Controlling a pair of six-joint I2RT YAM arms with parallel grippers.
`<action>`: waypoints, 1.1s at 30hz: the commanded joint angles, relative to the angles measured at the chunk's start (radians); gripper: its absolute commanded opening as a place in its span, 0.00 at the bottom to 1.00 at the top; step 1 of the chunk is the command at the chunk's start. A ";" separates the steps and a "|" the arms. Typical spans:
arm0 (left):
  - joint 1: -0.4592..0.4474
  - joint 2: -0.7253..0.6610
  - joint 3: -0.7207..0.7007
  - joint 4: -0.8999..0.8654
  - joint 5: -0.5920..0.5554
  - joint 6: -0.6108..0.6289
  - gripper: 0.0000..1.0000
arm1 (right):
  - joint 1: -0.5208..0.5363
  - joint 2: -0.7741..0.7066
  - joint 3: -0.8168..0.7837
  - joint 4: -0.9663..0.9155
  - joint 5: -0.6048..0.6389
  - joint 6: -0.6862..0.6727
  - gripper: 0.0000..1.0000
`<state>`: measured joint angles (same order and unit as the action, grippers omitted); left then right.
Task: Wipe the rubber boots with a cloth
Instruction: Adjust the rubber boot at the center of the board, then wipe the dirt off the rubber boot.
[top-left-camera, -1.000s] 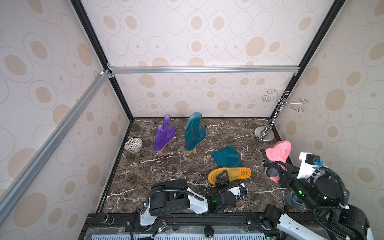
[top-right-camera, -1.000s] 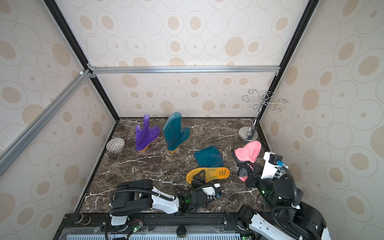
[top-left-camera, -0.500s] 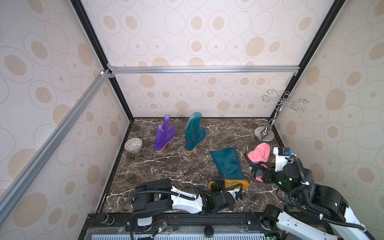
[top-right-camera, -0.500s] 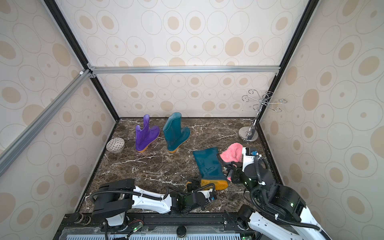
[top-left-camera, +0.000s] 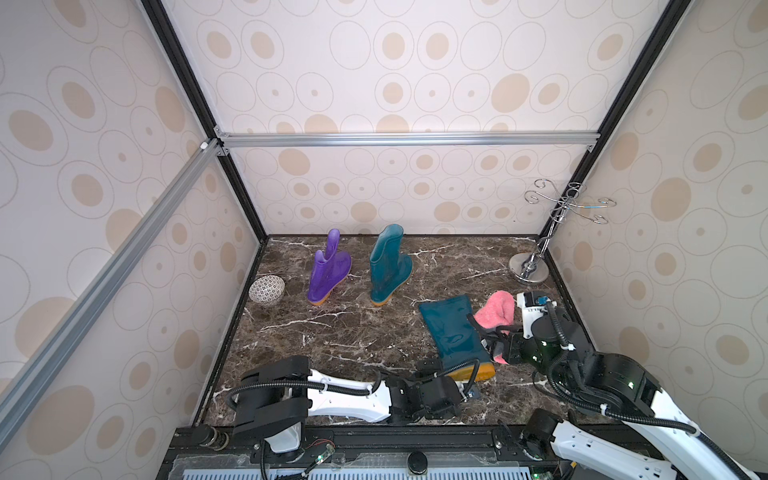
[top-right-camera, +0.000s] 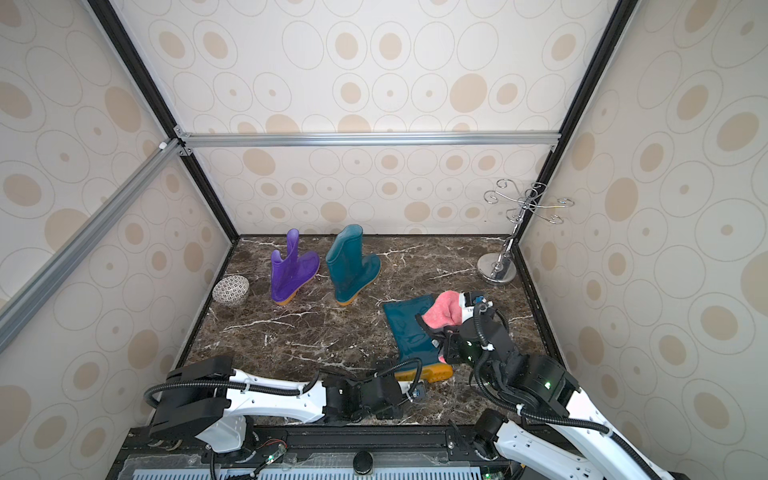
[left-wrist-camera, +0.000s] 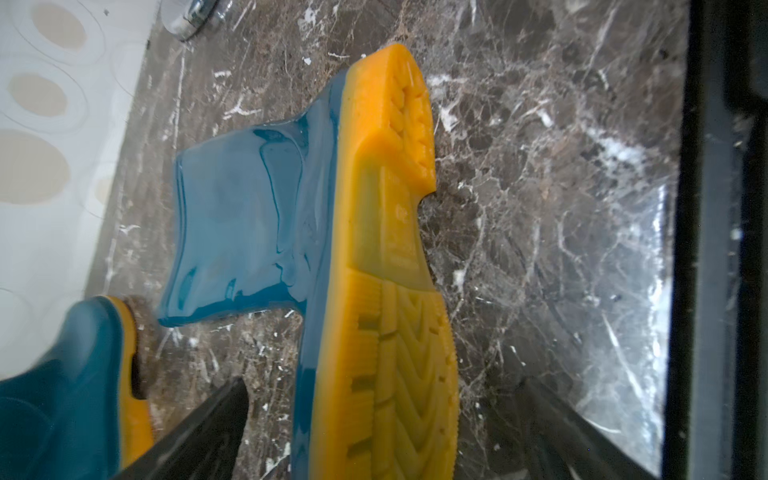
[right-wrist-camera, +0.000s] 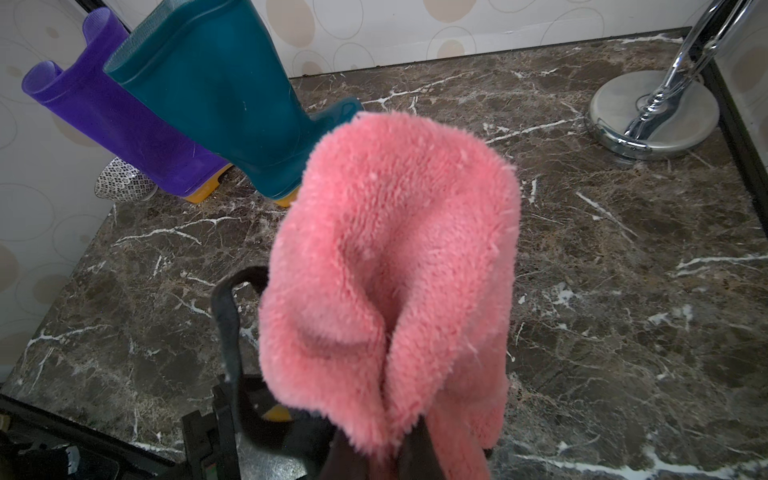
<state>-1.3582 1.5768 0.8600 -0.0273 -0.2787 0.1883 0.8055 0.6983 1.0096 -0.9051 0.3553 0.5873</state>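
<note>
Overhead view of a booth with a dark marble surface (top-left-camera: 332, 332); my two robot arms reach in from the front edge. The teal boot (top-left-camera: 451, 332) I am working on lies on its side at the front right, yellow sole (left-wrist-camera: 386, 291) facing the arms, shaft pointing toward the back wall. My right end effector (right-wrist-camera: 378, 453) is clenched on a fluffy pink cloth (top-left-camera: 496, 309), held raised just beside the shaft; I cannot tell whether it touches the boot. My left end effector (left-wrist-camera: 386, 436) is released, its jaws spread wide on either side of the sole's toe end without touching it. A purple boot (top-left-camera: 328, 270) and a second teal boot (top-left-camera: 388, 266) stand upright side by side at the back, with a patterned bowl (top-left-camera: 267, 290) to their left and a chrome stand (top-left-camera: 528, 270) in the back right corner. I judge the step in hand to be wiping the lying boot. To do it well I would first close the left jaws on the sole, since glossy rubber will likely slide on polished stone, then lower the cloth fluffy side down and draw it in long, light strokes along the shaft toward the toe, keeping its dark edging clear of the left arm.
</note>
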 joint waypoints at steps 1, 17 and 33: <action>0.071 -0.081 0.013 -0.088 0.182 -0.090 0.96 | -0.003 0.026 -0.003 0.023 -0.026 0.017 0.00; 0.185 -0.129 -0.136 -0.085 0.563 -0.233 0.82 | -0.109 0.122 -0.045 0.106 -0.213 0.016 0.00; 0.185 -0.078 -0.153 -0.086 0.542 -0.221 0.25 | -0.220 0.166 -0.163 0.210 -0.444 0.009 0.00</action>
<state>-1.1637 1.4719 0.7238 -0.0456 0.2054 -0.0204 0.5983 0.8566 0.8536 -0.7254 -0.0326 0.5854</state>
